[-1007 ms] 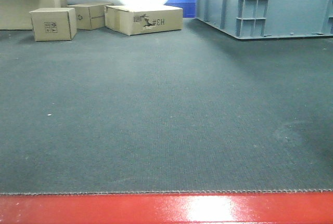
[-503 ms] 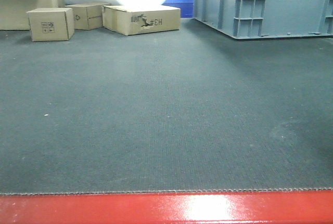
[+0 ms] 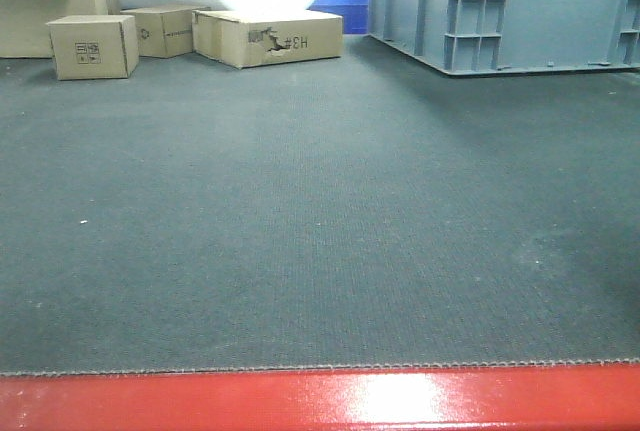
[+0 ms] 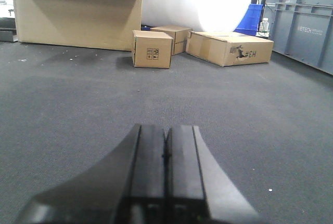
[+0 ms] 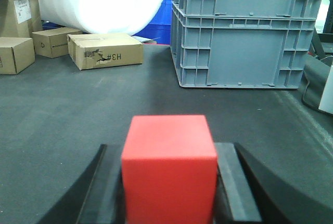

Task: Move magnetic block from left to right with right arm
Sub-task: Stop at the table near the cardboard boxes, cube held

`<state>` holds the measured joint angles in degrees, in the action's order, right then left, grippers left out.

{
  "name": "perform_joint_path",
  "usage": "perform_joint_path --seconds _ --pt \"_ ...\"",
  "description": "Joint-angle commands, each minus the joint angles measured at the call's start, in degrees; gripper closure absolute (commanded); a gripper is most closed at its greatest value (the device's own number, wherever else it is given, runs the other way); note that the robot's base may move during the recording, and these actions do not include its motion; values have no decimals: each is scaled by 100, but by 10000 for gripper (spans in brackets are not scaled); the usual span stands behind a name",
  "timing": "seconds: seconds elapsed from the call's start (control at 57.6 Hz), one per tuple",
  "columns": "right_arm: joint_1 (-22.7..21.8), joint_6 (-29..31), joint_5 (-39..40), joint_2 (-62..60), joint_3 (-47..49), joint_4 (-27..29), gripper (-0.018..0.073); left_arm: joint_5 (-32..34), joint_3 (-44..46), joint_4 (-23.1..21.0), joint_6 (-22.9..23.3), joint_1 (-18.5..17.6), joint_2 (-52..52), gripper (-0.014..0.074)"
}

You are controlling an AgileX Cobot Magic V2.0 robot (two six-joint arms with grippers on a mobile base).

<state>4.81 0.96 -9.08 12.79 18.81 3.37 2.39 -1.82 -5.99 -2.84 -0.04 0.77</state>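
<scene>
- Right gripper [image 5: 169,182]: clamped on the magnetic block [image 5: 169,164], black fingers [image 5: 237,180] pressed flat against its left and right faces.
- Magnetic block: plain red cube, fills the lower middle of the right wrist view, top face level, front face square to the camera. Whether lifted off the dark grey carpet [image 5: 78,109] or resting on it: cannot tell, underside out of frame.
- Left gripper [image 4: 166,161]: fingers together, inner faces touching along a thin centre seam, nothing between them. Points out over open carpet.
- Front view: no arm, no gripper, no block visible. Only carpet, with a glossy red strip [image 3: 320,403] along the bottom edge.
- Far left of front view: small cardboard box [image 3: 92,46] with printed handling symbols, a second small box [image 3: 168,29] behind it, near but not clearly touching.
- Flat wide carton [image 3: 268,36] just right of those, torn patch on its front face beside a mirrored "H3#"-type print.
- Large white bright mass [image 5: 104,0] behind the cartons; overexposed in front view, reads as a roll of bubble wrap in the right wrist view.
- Grey plastic crates [image 5: 244,31] stacked two high, ahead and to the right of the held block, well apart from it. Blue bin [image 5: 165,18] between the crates and the white roll.
- Big open cardboard box [image 4: 78,13] at far left in the left wrist view.
</scene>
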Motion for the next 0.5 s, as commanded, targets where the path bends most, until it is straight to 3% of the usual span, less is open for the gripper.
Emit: perform_joint_path --seconds 0.0,0.486 --pt "-21 30 510 58 182 14 218 520 -54 -27 -14 -30 54 722" --pt "-21 30 564 150 183 14 218 520 -54 -27 -14 -30 54 722"
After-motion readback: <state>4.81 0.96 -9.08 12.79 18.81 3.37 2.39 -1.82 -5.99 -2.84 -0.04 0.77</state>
